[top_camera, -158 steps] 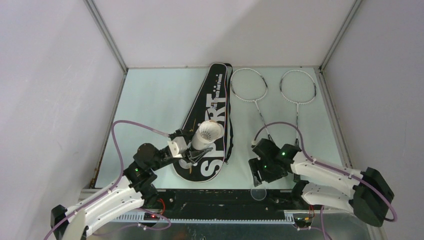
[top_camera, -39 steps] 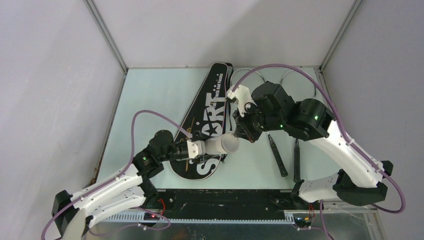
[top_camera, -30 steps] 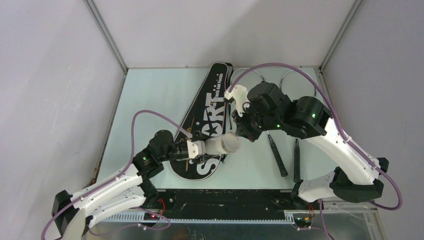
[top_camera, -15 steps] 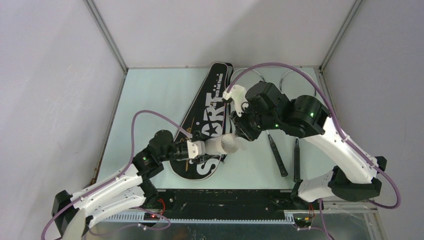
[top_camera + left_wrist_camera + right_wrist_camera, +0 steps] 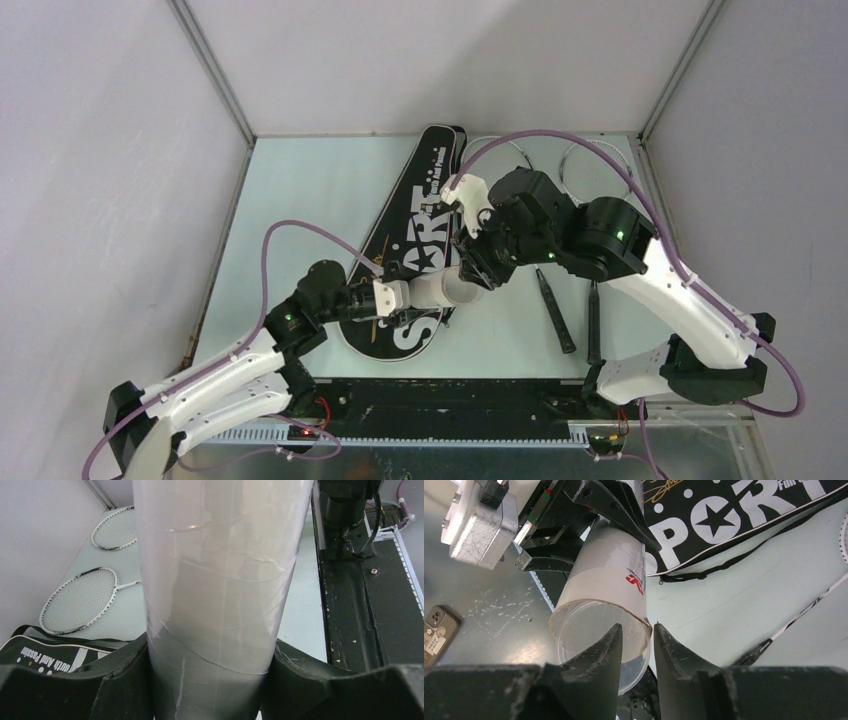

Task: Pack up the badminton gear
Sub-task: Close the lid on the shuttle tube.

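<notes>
My left gripper (image 5: 405, 295) is shut on the long white tube (image 5: 440, 290) and holds it level above the black "SPORT" bag (image 5: 420, 215). In the left wrist view the tube (image 5: 220, 580) fills the space between that gripper's (image 5: 210, 647) fingers. My right gripper (image 5: 478, 272) is at the tube's open end. Its jaws (image 5: 638, 630) stand a little apart astride the rim of the tube (image 5: 609, 575), where a clear lid (image 5: 634, 680) sits slightly off-centre. Two silver rackets (image 5: 80, 600) (image 5: 116, 528) lie on the table right of the bag, handles (image 5: 556, 320) (image 5: 592, 320) toward me.
The black base rail (image 5: 450, 395) runs along the near edge. Grey enclosure walls close in the table on three sides. A phone lies on the floor off the table. The right arm's cable (image 5: 560, 135) arches over the racket heads.
The right gripper's jaws have parted at the tube's mouth, and that arm has shifted slightly left toward the tube end. The left arm and tube have stayed still.
</notes>
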Motion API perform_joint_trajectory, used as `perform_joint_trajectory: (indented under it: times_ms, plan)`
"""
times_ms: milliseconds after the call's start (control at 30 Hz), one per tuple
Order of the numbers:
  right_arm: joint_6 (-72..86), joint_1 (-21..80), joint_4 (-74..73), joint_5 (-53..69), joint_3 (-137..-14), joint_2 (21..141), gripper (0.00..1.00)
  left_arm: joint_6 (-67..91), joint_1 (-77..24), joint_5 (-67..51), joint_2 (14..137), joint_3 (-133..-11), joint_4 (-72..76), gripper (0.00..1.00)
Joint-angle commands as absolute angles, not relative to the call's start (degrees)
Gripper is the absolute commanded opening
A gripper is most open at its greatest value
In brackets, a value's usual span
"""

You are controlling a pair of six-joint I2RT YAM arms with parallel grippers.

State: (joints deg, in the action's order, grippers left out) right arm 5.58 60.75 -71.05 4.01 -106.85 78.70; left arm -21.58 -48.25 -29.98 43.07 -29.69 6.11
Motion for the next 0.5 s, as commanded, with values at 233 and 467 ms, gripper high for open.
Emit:
perform_joint_trajectory:
  times_ms: [233, 467]
  plan:
    - [4.7, 61.1, -62.3, 3.7, -103.3, 74.8, 0.38, -14.9, -48.0, -29.5, 41.9, -28.6, 15.0, 0.5]
    - [3.7, 61.1, -53.7, 3.6, -96.3, 68.3, 0.44, -10.5, -47.9, -28.7, 41.7, -28.3, 18.4, 0.49]
